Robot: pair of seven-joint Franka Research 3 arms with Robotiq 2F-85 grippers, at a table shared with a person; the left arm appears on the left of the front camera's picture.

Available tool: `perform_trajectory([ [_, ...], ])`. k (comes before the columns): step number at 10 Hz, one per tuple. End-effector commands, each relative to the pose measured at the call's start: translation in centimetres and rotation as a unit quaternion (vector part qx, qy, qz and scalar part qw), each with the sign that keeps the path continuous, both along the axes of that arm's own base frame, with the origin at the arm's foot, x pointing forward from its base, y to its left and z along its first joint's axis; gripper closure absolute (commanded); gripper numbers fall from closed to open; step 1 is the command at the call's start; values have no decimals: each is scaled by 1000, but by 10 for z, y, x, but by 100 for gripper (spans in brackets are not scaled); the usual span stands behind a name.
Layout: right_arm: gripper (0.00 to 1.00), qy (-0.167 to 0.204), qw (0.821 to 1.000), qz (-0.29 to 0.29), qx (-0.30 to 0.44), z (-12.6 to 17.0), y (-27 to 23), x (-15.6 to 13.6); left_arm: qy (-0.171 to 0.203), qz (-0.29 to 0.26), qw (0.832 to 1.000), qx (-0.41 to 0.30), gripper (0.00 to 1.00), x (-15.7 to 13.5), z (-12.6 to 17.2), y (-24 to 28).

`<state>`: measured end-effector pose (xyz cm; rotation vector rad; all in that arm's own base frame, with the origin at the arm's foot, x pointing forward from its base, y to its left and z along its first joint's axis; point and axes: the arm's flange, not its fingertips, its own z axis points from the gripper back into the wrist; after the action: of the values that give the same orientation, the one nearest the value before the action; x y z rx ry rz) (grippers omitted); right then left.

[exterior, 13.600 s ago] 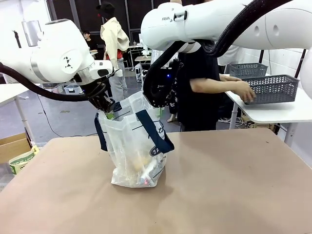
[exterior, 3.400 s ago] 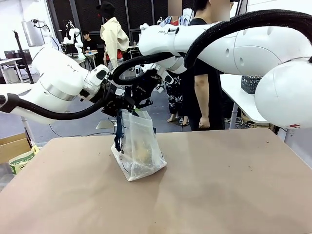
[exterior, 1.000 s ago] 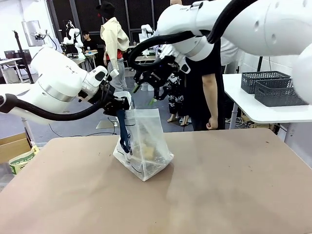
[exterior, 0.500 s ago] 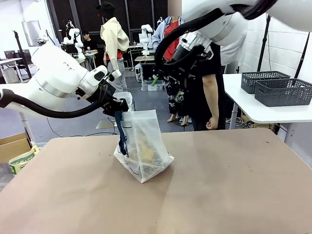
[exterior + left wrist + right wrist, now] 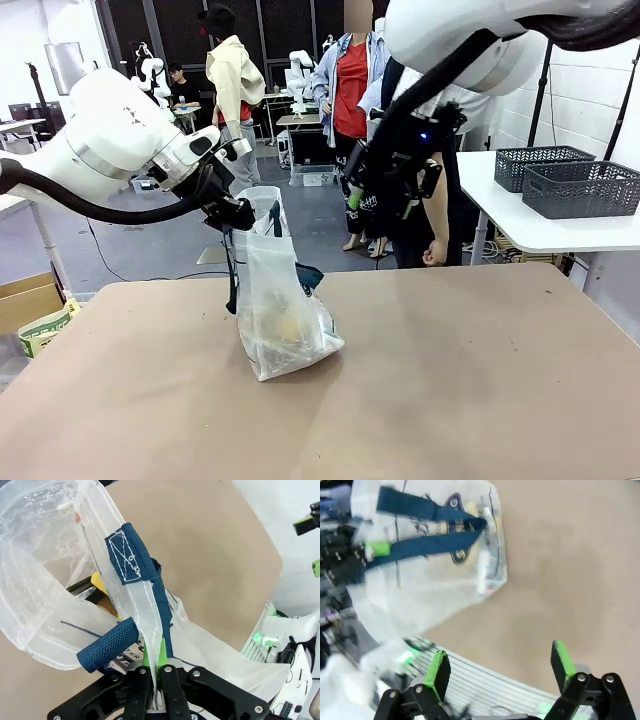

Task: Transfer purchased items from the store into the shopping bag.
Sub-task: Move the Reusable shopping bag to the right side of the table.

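The shopping bag (image 5: 277,300), clear plastic with navy straps, stands on the tan table (image 5: 480,380). My left gripper (image 5: 233,214) is shut on its upper rim and holds it up. In the left wrist view the green pads (image 5: 153,656) pinch the clear rim beside a navy strap (image 5: 131,555). Purchased items lie in the bag's bottom, among them a yellowish lump (image 5: 284,326) and a yellow piece (image 5: 101,582). My right gripper (image 5: 365,198) hangs open and empty, high and to the right of the bag. Its wrist view looks down past its fingers (image 5: 501,667) at the bag (image 5: 430,565) and its round logo (image 5: 459,556).
The store, a dark grey lattice basket (image 5: 575,190), sits with a second one (image 5: 530,160) on a white side table (image 5: 560,232) at the right. A person (image 5: 420,215) stands behind the table's far edge. A cardboard box (image 5: 30,300) sits on the floor at the left.
My right gripper has swung right and up, away from the bag's mouth, with its jaws wide. The bag has turned and slid slightly left under the left gripper's hold.
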<state>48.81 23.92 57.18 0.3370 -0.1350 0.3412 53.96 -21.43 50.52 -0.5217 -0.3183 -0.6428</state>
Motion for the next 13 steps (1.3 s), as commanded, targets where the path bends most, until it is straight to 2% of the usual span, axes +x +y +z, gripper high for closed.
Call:
perform_trajectory([
  [1,0,-79,993,90,-3,-9,-29,-30,-3,-50,999,19,100,10,2,1],
  [2,0,-102,991,79,15,-6,-36,-32,-2,-62,998,24,100,13,0,0],
  [3,0,-101,992,11,70,0,-34,-27,-1,-16,1000,7,100,2,0,-1],
  [4,0,-62,995,81,-17,1,-22,-20,-1,-16,1000,7,100,2,0,-1],
  [6,0,-62,995,81,-17,1,-22,-20,-1,-16,1000,7,100,2,0,-1],
  [7,0,-80,995,66,2,6,-30,-25,-1,-16,1000,7,100,2,0,-1],
  [8,0,-142,982,120,-18,7,-46,-14,-1,-16,1000,7,100,2,0,-1],
  [9,0,-165,970,178,-30,7,-58,-8,0,-26,1000,12,100,5,0,-3],
  [10,0,-157,958,236,-40,8,-73,-3,-2,-39,999,0,100,7,2,2],
  [11,0,-178,932,314,-29,11,-87,-4,-3,-45,999,-7,100,7,5,4],
  [13,0,-224,901,371,-7,14,-111,6,-2,-53,998,-15,100,8,8,6],
])
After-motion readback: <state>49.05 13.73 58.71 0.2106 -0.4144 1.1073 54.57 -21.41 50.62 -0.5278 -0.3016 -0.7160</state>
